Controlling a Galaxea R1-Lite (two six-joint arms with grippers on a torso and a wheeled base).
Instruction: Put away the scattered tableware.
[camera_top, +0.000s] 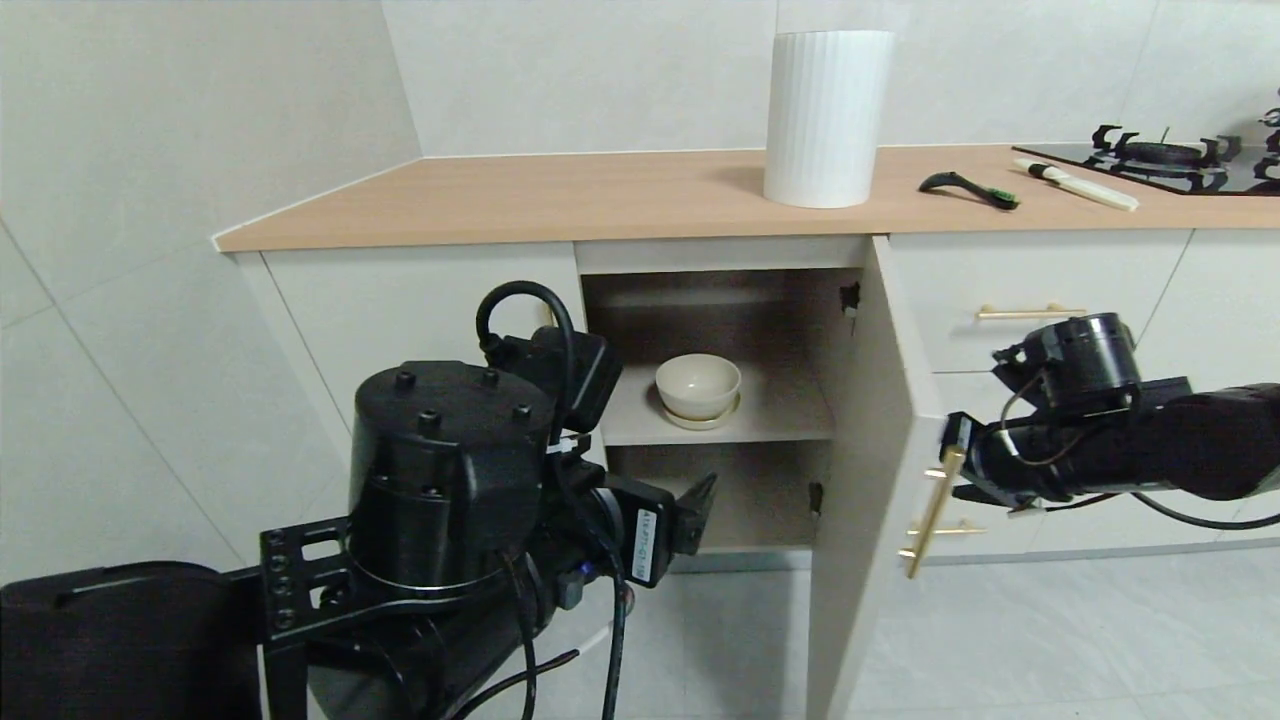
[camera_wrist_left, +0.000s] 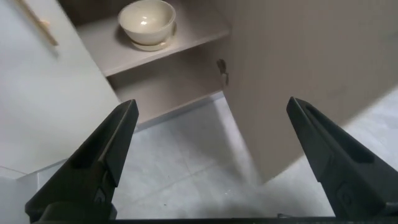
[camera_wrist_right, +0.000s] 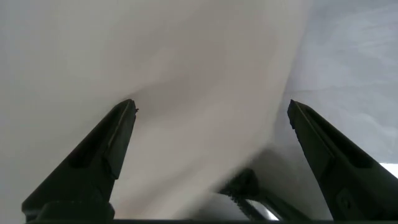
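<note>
A cream bowl (camera_top: 697, 385) sits on a small plate on the middle shelf of the open cabinet (camera_top: 720, 415); the left wrist view shows the bowl (camera_wrist_left: 147, 22) too. My left gripper (camera_top: 700, 510) hangs low in front of the cabinet opening, below the shelf, open and holding nothing (camera_wrist_left: 211, 104). My right gripper (camera_top: 955, 465) is at the outer face of the open cabinet door (camera_top: 880, 450), by its gold handle (camera_top: 935, 510). It stands open (camera_wrist_right: 211, 106) against the white door panel. On the counter lie a black-handled tool (camera_top: 968, 187) and a white utensil (camera_top: 1075, 184).
A tall white ribbed container (camera_top: 826, 115) stands on the wooden counter (camera_top: 550, 195). A gas stove (camera_top: 1170, 160) is at the far right. Drawers with gold handles (camera_top: 1030, 312) are right of the door. Tiled floor (camera_top: 1000, 640) lies below; a tiled wall (camera_top: 150, 300) closes in at the left.
</note>
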